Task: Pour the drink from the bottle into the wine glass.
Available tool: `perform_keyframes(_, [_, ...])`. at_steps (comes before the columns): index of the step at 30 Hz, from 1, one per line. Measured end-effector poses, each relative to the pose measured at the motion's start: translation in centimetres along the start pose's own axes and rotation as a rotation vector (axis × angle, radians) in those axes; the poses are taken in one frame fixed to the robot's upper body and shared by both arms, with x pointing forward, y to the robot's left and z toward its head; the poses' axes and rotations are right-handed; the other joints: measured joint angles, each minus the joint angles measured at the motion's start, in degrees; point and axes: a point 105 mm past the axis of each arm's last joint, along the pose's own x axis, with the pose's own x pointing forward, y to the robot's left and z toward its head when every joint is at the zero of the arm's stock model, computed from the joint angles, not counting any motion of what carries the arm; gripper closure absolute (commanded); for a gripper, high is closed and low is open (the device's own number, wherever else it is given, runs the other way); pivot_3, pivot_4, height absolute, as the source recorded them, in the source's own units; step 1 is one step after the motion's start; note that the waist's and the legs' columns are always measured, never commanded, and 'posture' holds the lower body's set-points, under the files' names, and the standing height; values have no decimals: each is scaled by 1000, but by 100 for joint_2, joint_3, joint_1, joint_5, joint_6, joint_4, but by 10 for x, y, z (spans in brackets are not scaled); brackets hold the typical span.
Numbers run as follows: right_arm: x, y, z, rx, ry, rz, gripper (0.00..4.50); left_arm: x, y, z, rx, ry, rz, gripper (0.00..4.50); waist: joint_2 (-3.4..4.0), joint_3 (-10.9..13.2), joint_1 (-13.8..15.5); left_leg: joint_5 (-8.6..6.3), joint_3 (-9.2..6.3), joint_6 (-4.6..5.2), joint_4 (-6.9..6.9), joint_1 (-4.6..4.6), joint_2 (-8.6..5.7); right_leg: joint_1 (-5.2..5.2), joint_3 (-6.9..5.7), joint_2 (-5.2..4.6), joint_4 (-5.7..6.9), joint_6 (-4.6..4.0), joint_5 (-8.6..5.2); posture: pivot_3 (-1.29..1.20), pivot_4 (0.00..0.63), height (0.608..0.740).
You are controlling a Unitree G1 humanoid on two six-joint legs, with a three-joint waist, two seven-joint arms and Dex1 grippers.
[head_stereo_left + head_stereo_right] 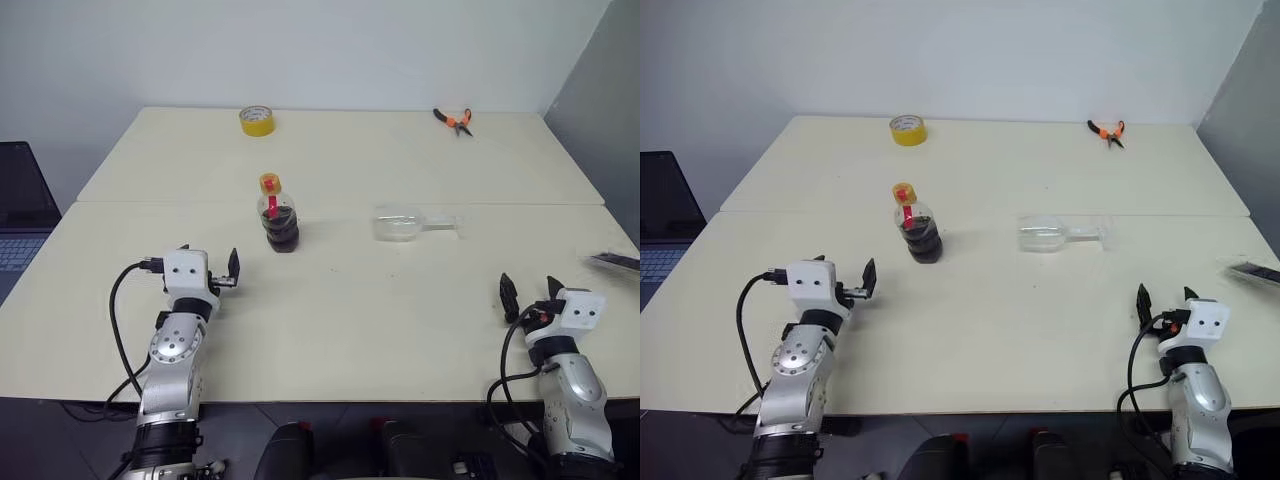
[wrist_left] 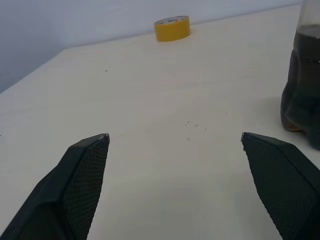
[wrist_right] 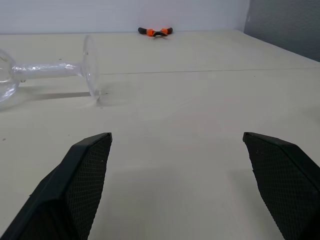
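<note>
Bottle (image 1: 277,214) stands upright mid-surface (image 1: 330,320), capped, dark drink (image 1: 281,231) inside. To its right, well apart, the wine glass (image 1: 410,223) lies on its side. Nearer than the bottle, the left tool (image 1: 218,270) and right tool (image 1: 528,293) hover with fingers spread, pinching nothing. Beyond the bottle sits a yellow tape roll (image 1: 257,120).

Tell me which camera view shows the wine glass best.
The right eye view: the whole wine glass lies on its side on the table, bowl toward the bottle. The left eye view shows the same. The right wrist view gives stem and foot close, bowl cut off.
</note>
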Motion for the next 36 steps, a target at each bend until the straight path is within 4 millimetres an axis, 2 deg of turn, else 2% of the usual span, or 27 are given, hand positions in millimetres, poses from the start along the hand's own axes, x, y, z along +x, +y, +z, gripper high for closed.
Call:
perform_keyframes(11, [1, 7, 3, 1, -4, 40, 0, -1, 2, -3, 3, -6, 8, 31, 0, 0, 0, 0, -1, 0, 0, 0, 0, 0, -1, 0, 0, 0, 0, 0, 150, 740])
perform_keyframes(15, [-5, 24, 11, -12, -12, 141, 0, -4, 14, -17, 58, 48, 44, 31, 0, 0, 0, 0, -2, 0, -1, -1, 1, 0, -1, 0, -1, 0, 0, 0, 150, 740])
perform_keyframes(20, [-25, 70, 30, -25, -10, 415, 0, -4, -9, -18, 27, 50, -85, 31, 0, 0, 19, 0, -7, 0, 4, -1, 0, 5, -6, -2, -3, 1, 0, 0, 150, 740])
perform_keyframes(23, [-34, 89, 40, -41, -8, 534, 0, -1, -25, -14, 13, 38, -160, 31, -1, 0, 21, 0, -7, 0, 5, -1, -1, 6, -7, -2, -3, 1, -1, 0, 150, 740])
perform_keyframes(28, [-50, 129, 68, -67, -21, 787, 0, 6, -60, 11, -22, -59, -319, 31, -6, -1, 23, 0, -14, 0, 7, 1, -2, 11, -12, 1, -6, 2, -1, 0, 150, 740])
perform_keyframes(31, [-48, 134, 72, -89, -9, 822, 0, 10, -63, 20, -18, -96, -336, 31, -6, 0, 14, 0, -14, 0, 4, 1, -2, 11, -12, 2, -8, 2, -1, 0, 150, 740])
perform_keyframes(36, [-43, 145, 81, -71, -12, 861, 0, 19, -69, 18, -32, -81, -351, 31, -11, 3, 19, 0, -16, 0, 6, 0, -3, 11, -14, 2, -8, 2, -1, 0, 150, 740])
